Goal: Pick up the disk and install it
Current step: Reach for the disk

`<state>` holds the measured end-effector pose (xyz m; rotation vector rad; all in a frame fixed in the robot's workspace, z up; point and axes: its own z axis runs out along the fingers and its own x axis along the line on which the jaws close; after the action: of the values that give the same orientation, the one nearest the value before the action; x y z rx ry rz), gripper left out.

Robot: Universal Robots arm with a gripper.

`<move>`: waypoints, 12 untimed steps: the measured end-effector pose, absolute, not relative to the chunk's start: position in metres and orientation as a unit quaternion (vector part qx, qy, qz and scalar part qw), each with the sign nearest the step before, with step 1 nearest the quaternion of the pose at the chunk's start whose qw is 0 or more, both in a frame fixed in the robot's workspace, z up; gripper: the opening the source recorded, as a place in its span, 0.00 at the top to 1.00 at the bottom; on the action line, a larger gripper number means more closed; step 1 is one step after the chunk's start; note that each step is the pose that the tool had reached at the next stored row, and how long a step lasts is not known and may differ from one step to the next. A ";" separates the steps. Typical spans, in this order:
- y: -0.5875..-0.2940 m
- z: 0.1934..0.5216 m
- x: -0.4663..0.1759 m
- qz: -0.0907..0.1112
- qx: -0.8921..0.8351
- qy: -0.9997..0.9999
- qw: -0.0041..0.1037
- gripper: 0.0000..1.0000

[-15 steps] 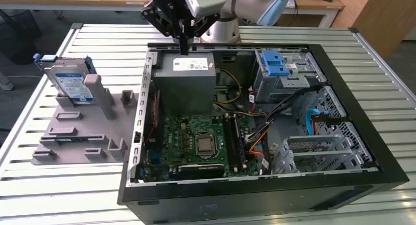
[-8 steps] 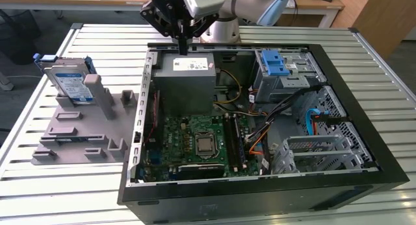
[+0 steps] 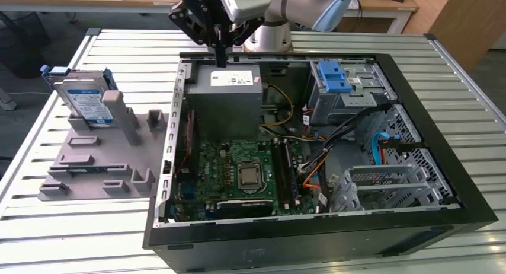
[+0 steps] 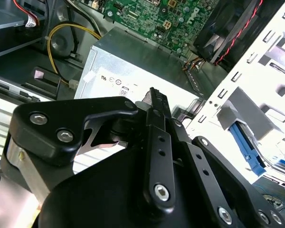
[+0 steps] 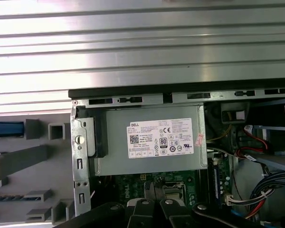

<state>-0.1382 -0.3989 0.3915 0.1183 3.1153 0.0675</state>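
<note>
The disk (image 3: 83, 99) stands upright in a grey holder (image 3: 95, 164) on the table, at the exterior view's left beside the open computer case (image 3: 316, 238). It is silver with a white-and-blue label and a blue carrier; a blue edge of the carrier (image 5: 4, 128) shows in the first wrist view. My gripper (image 3: 221, 59) hangs over the case's back edge, above the grey power supply box (image 3: 225, 96), well apart from the disk. Its fingers (image 4: 154, 97) are pressed together with nothing between them, and the fingertips (image 5: 149, 187) show over the power supply box.
Inside the case lie the green motherboard (image 3: 241, 170), a drive cage with a bright-blue latch (image 3: 333, 78), loose cables (image 3: 348, 131) and a metal bracket (image 3: 387, 185). The slatted metal table (image 3: 118, 42) extends around the case and holder.
</note>
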 end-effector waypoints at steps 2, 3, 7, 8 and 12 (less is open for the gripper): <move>-0.399 0.391 -0.139 0.022 0.038 0.999 0.011 0.89; -0.399 0.391 -0.139 0.022 0.038 0.999 0.011 0.89; -0.399 0.391 -0.140 0.022 0.038 0.999 0.011 0.89; -0.399 0.391 -0.141 0.022 0.038 0.999 0.011 0.89; -0.399 0.390 -0.142 0.022 0.038 0.999 0.010 0.89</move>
<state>-0.1420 -0.3989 0.3905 0.1185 3.1183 0.0674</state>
